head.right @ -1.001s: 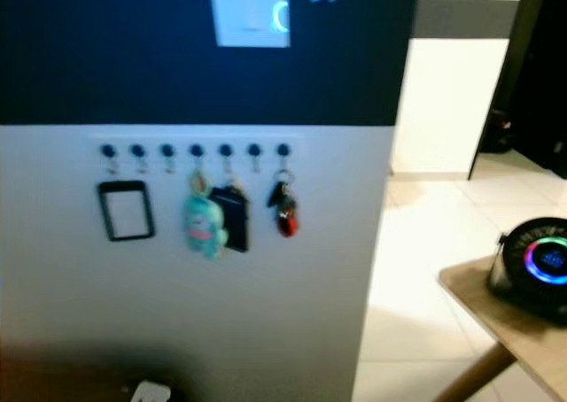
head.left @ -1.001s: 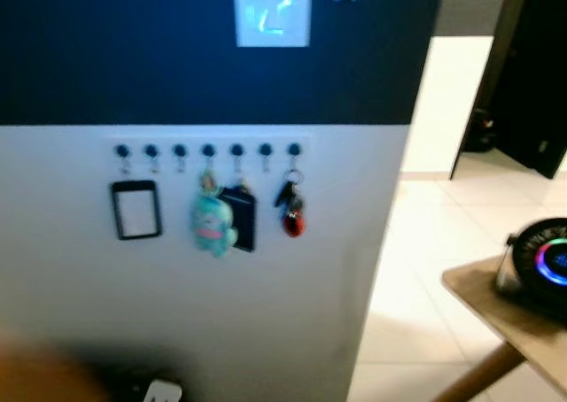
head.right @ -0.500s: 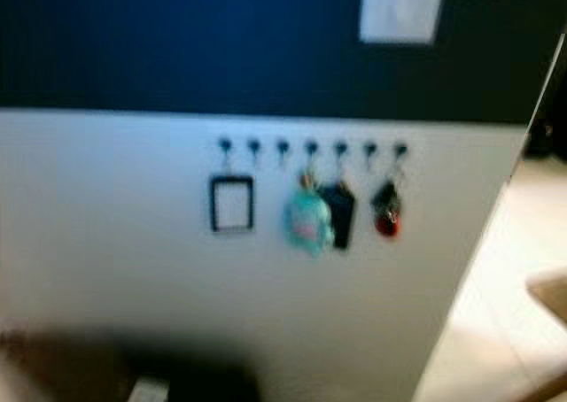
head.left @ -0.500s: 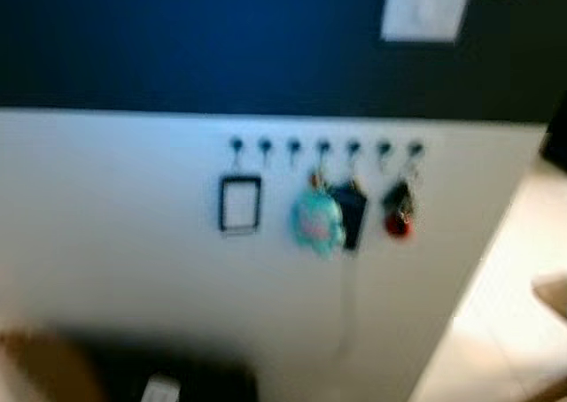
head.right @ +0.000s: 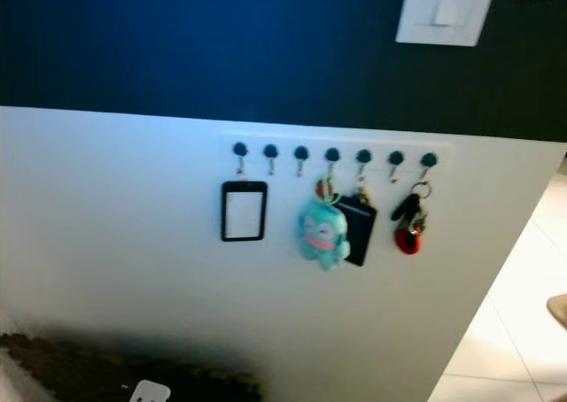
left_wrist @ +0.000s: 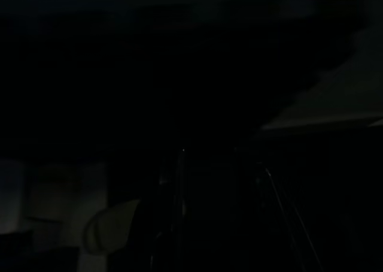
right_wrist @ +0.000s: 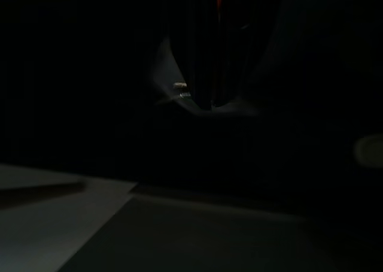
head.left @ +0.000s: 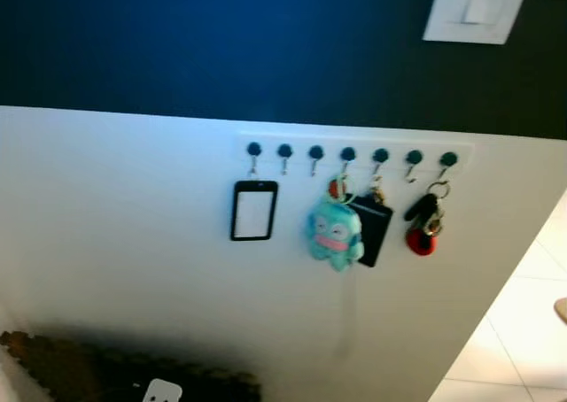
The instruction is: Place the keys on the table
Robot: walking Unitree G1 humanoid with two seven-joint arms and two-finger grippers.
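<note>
Keys [head.left: 423,225] on rightmost wall hook [head.left: 448,160]; fingers' spread perhaps indiscernible, wrist views dark.

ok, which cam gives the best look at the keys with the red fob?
Left eye view: the keys with the red fob hang on the rightmost hook, slightly larger and sharper. Right eye view shows the same bunch, a bit smaller. Both wrist views are too dark to make them out.

White lower wall [head.left: 124,243] under dark blue, pale tiled floor [head.left: 523,331]
</note>
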